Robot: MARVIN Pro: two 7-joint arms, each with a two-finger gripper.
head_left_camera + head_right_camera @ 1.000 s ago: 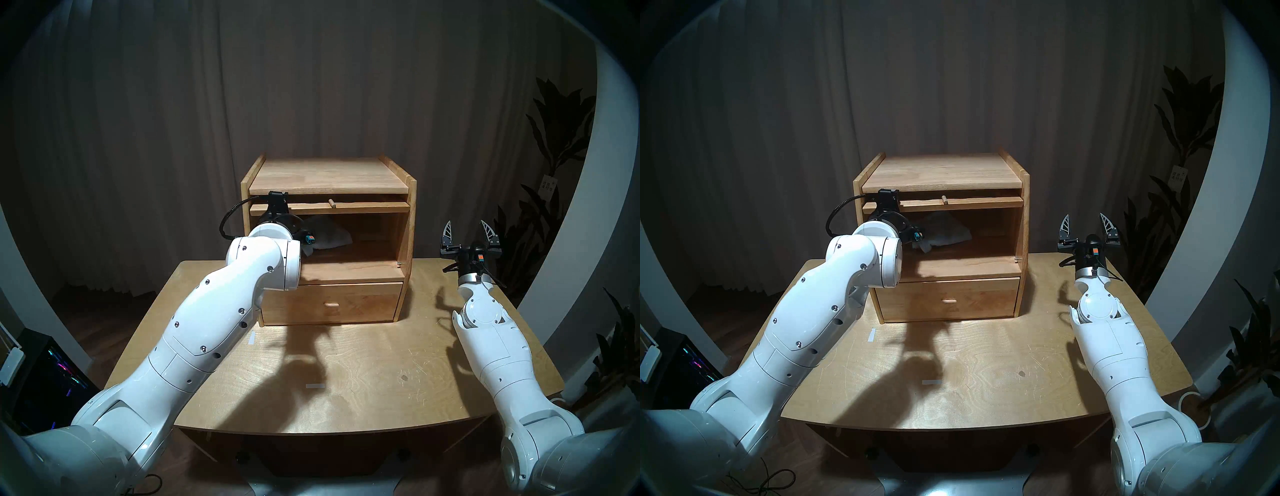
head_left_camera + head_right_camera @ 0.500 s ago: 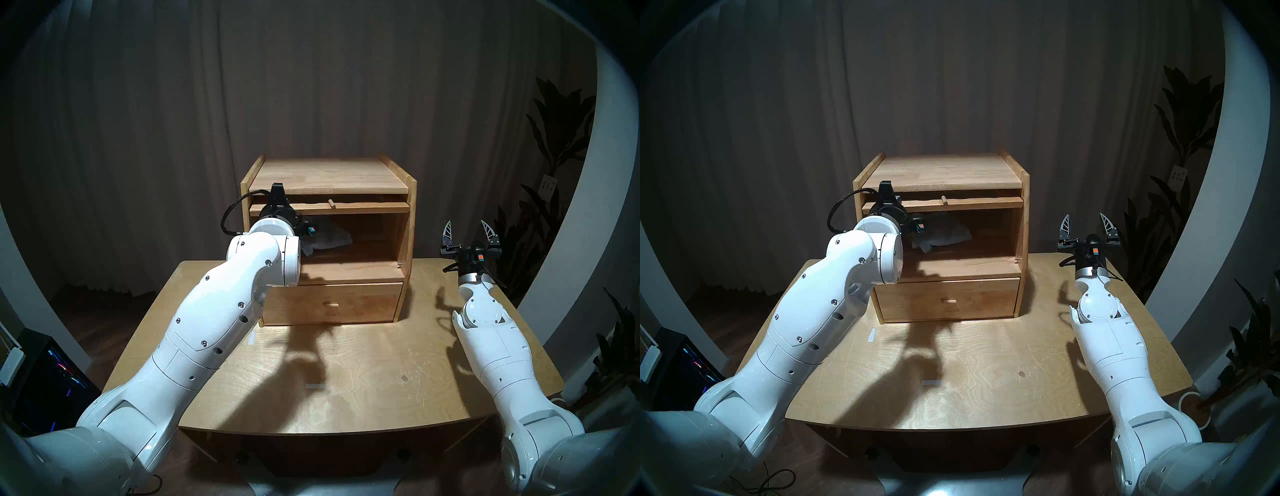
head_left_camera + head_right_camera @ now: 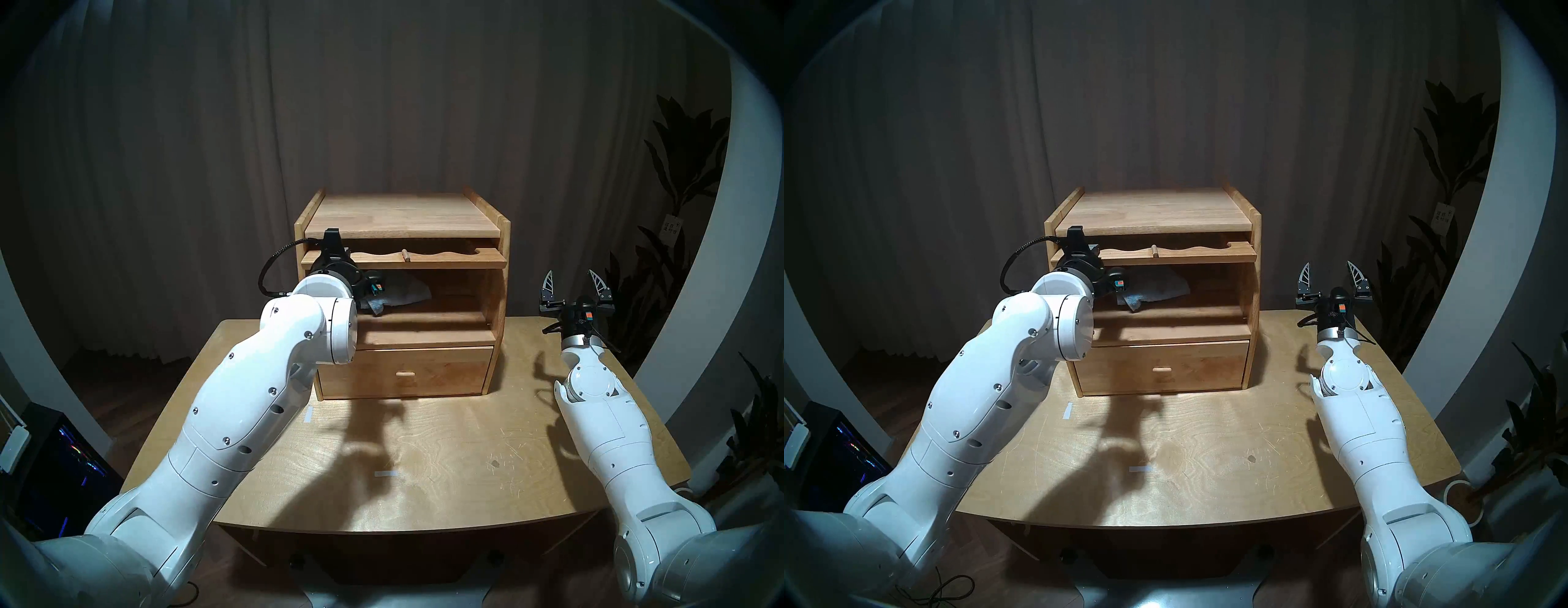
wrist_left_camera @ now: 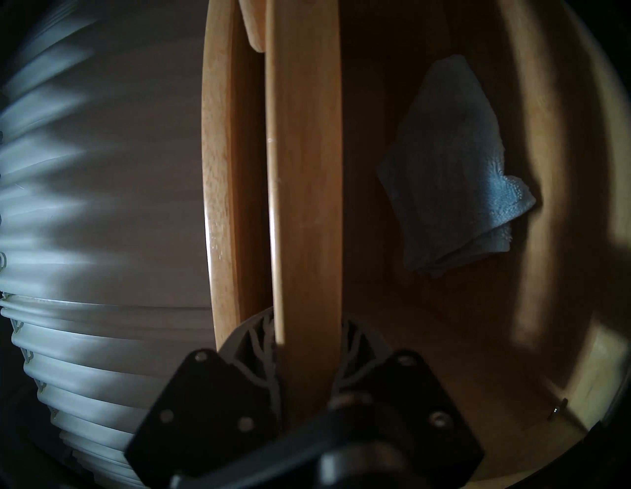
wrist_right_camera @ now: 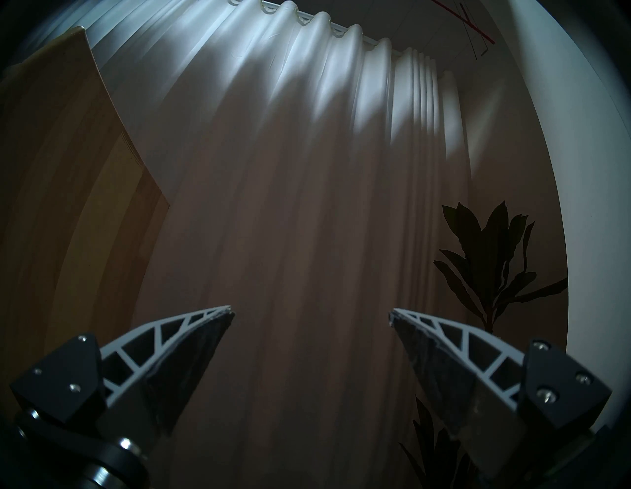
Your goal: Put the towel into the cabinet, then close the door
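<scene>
Curtains back the table; cabinet at twelve o'clock, towel inside; left claw clamped on door, right claw wide, empty.

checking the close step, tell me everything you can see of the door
The door is a light-wood flap with a wavy-edged window cutout and a small peg knob. It lies roughly level, partly drawn out of the slot under the cabinet top, above the open compartment. The left gripper is shut on its edge near the left end. Nothing else touches it.
</scene>
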